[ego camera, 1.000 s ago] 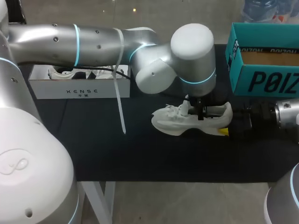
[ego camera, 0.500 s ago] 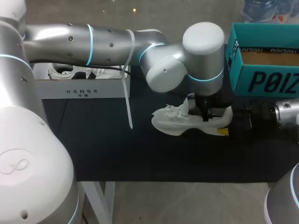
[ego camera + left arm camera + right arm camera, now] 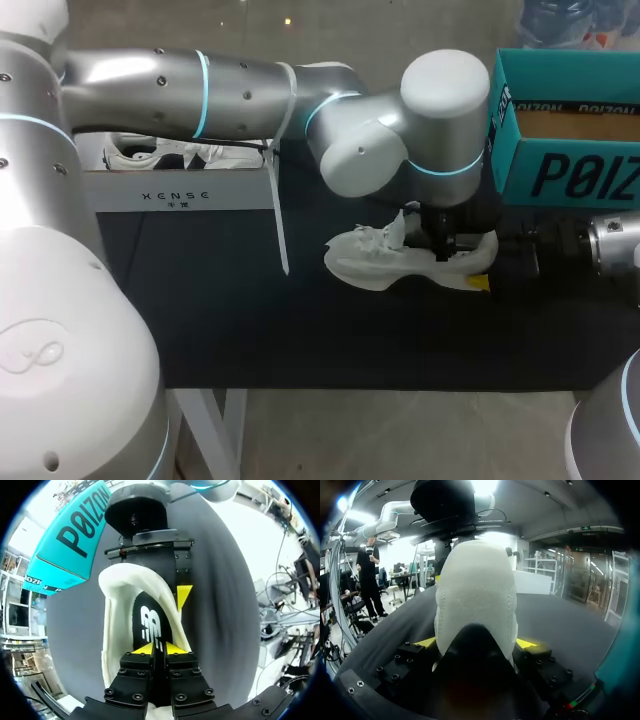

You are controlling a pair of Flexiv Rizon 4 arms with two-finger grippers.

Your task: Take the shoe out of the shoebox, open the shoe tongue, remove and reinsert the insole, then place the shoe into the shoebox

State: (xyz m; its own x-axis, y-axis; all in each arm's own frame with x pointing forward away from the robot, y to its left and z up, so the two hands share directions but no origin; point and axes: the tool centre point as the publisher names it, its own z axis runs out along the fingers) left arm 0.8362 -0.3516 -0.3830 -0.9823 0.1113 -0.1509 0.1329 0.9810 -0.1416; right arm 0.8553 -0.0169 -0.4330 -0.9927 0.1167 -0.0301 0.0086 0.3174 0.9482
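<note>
While my right jaws clamp the white shoe (image 3: 362, 266) by its heel on the dark counter (image 3: 250, 330), my left jaws, inside it, pinch the black insole (image 3: 150, 622).

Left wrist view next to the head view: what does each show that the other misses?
Only the left wrist view looks into the shoe: its black insole with a white logo, and the yellow tips of the left end effector, close together over it. Only the head view shows the white shoebox with another shoe in it, and the whole left arm stretched across the table. Both show the white shoe, the teal box and the dark table.
</note>
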